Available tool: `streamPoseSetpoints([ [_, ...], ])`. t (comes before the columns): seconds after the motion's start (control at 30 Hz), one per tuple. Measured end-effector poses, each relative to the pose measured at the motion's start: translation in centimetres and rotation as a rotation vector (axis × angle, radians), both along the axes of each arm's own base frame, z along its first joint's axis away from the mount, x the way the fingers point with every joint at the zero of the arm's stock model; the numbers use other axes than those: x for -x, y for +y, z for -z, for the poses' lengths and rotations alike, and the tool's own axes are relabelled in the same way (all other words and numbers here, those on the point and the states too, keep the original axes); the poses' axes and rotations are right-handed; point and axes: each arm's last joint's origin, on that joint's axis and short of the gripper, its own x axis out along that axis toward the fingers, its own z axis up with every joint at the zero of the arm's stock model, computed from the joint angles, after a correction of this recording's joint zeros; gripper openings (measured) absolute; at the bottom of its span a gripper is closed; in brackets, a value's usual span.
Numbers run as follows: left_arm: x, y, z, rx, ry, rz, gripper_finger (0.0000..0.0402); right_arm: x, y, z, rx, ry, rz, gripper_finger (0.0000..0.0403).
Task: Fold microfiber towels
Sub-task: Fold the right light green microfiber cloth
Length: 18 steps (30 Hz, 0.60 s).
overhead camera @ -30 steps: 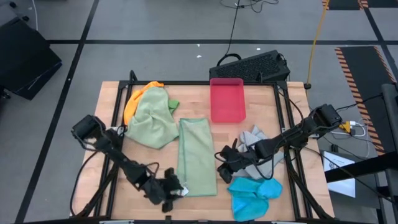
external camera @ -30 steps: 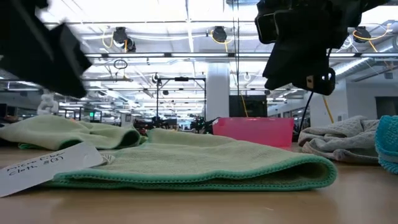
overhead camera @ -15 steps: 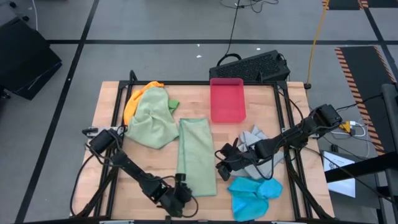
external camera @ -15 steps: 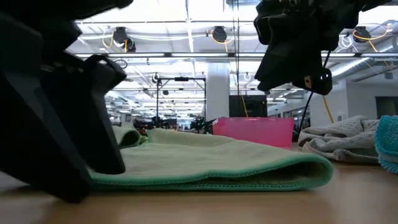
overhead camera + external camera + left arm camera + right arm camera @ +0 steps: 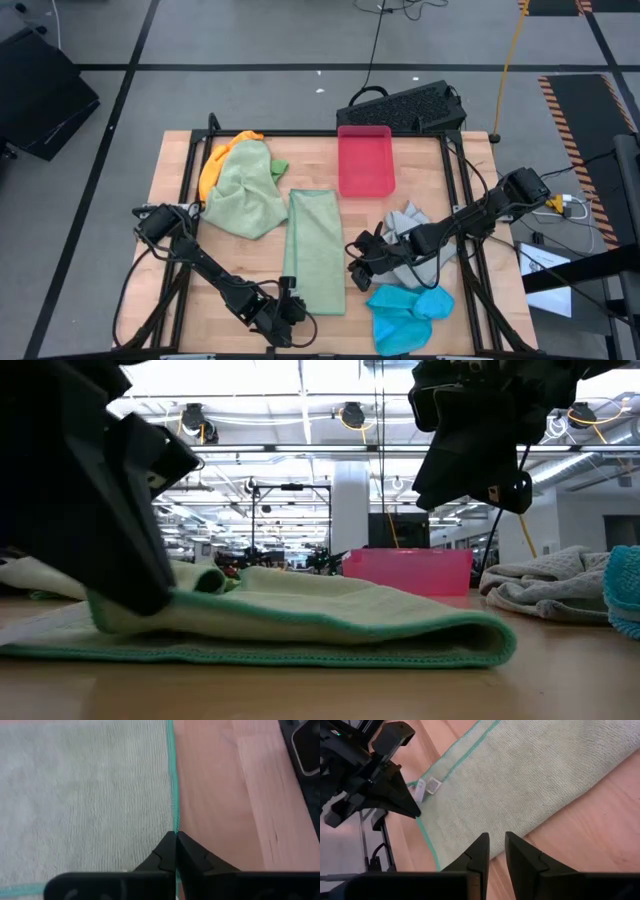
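Note:
A pale sage green towel, folded into a long strip, lies in the middle of the table, its long sides running near to far. My left gripper is shut on its near left corner, low over the table; it also shows in the left wrist view. My right gripper hangs above the table just right of the strip, with a narrow gap between its fingers and nothing in them. It is just outside the strip's folded right edge. My left gripper pinches the towel's teal-hemmed edge at its near left corner between the two shut fingers. The fingers lie low, slanting in from the near left. The upper layer is raised off the table, while the lowest layer and the rest of the strip stay flat.
A heap of sage green, orange and bright green towels lies at the far left. A grey towel and a bright blue one lie at the near right. A pink-red tray stands at the far middle.
My left gripper has gone toward the table's right edge, to the strip's near left corner, and has taken hold there. The corner's upper layer is now raised off the table; the rest of the strip has stayed where it was. The white tag at that corner still shows in the right wrist view.

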Motion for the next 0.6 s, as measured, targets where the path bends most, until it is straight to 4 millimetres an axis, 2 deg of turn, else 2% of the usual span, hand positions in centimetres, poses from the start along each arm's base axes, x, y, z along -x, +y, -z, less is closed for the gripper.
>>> streamPoseSetpoints([
  [0.23,0.2,0.7,-2.1,0.04,0.004,-0.001,0.0006,0.0,0.0,0.0,0.001,-0.001,-0.002,0.0052],
  [0.47,1.9,2.3,-5.1,-0.025,0.061,-0.002,0.0003,0.2,0.0,0.4,-0.011,0.004,0.013,0.0052],
  [0.6,2.3,2.3,-5.2,-0.006,0.095,0.044,0.0004,0.4,0.0,0.7,-0.018,-0.003,0.022,0.0052],
])
